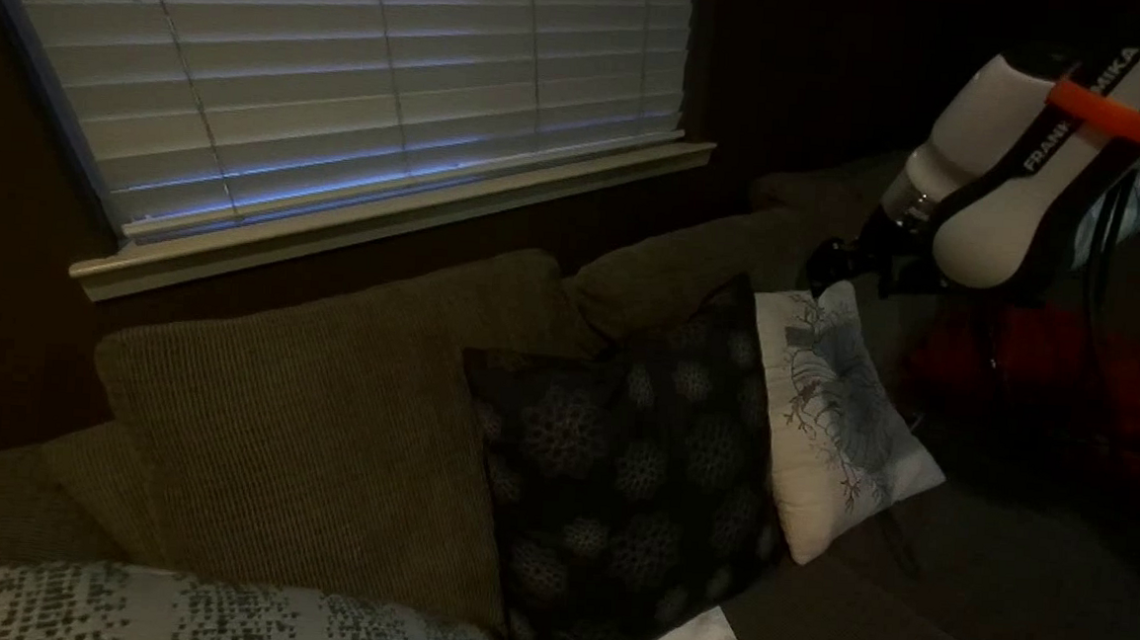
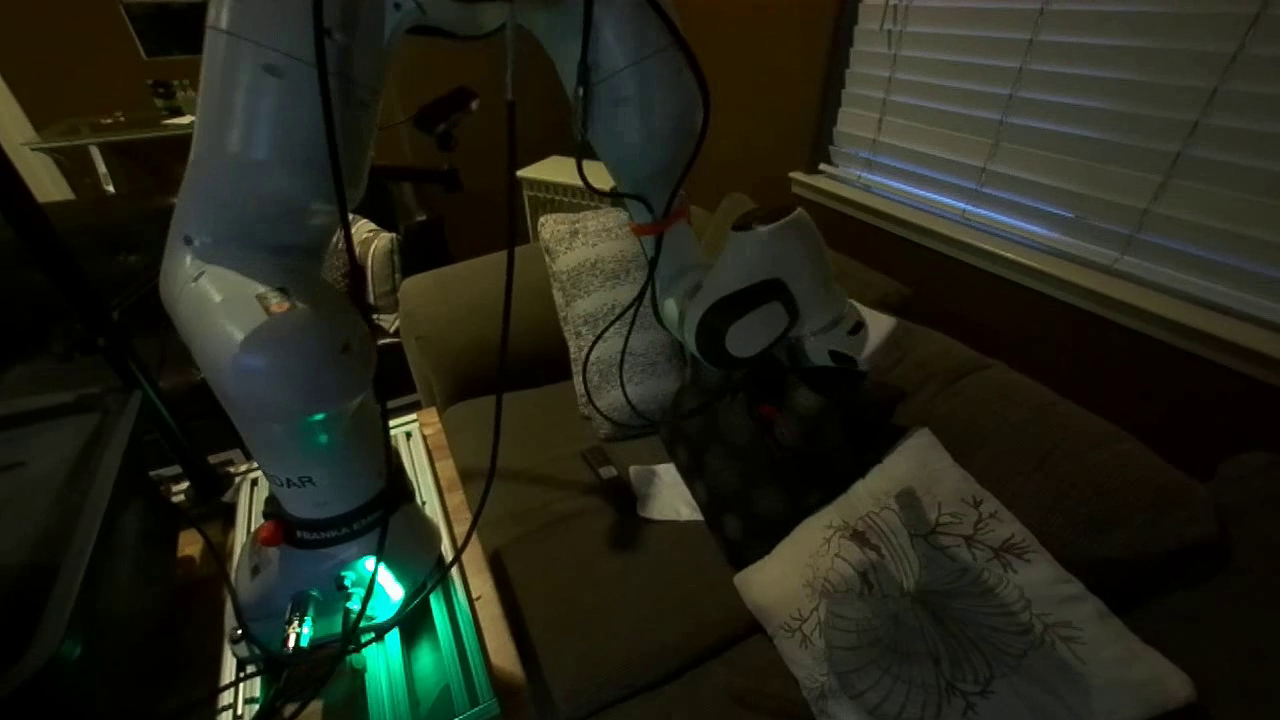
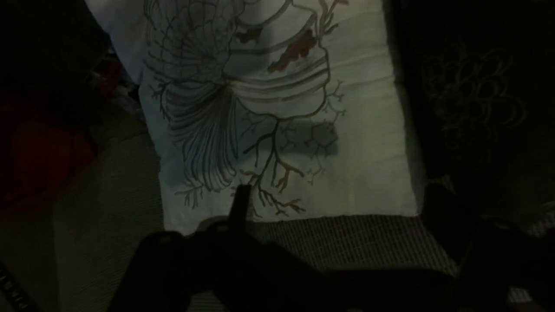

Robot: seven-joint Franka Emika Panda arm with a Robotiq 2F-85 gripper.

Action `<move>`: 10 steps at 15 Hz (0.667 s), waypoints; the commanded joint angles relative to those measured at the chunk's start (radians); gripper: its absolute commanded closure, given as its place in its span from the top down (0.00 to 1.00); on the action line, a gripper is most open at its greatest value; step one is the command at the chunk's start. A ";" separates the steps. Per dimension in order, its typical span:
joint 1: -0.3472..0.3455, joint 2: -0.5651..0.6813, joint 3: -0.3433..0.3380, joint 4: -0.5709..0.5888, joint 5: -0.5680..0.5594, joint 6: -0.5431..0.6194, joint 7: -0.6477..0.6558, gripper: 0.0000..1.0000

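Note:
My gripper [image 3: 340, 206] is open, with its two dark fingers wide apart in the wrist view. Nothing shows between them but ribbed couch fabric and the edge of a white pillow [image 3: 364, 173] with a shell and coral print. In an exterior view the gripper [image 1: 855, 270] is by the top edge of the white pillow [image 1: 790, 452], which leans on the couch. Whether they touch, I cannot tell. In an exterior view the pillow [image 2: 930, 590] is in the foreground and the gripper is mostly dark. A dark pillow with pale medallions [image 1: 640, 463] stands beside the white pillow.
The brown couch back [image 1: 316, 433] runs under a window with blinds [image 1: 348, 69] and a sill. A grey-white patterned pillow [image 2: 590, 300], a white sheet [image 2: 665, 492] and a dark remote [image 2: 600, 462] are on the couch. Red cloth [image 3: 39, 151] is beside the white pillow. The scene is dim.

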 commanded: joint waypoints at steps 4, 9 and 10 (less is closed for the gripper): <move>-0.152 -0.136 0.173 -0.013 0.068 -0.236 -0.147 1.00; -0.233 -0.153 0.280 -0.030 0.059 -0.272 -0.202 1.00; -0.240 -0.157 0.291 -0.035 0.058 -0.272 -0.206 1.00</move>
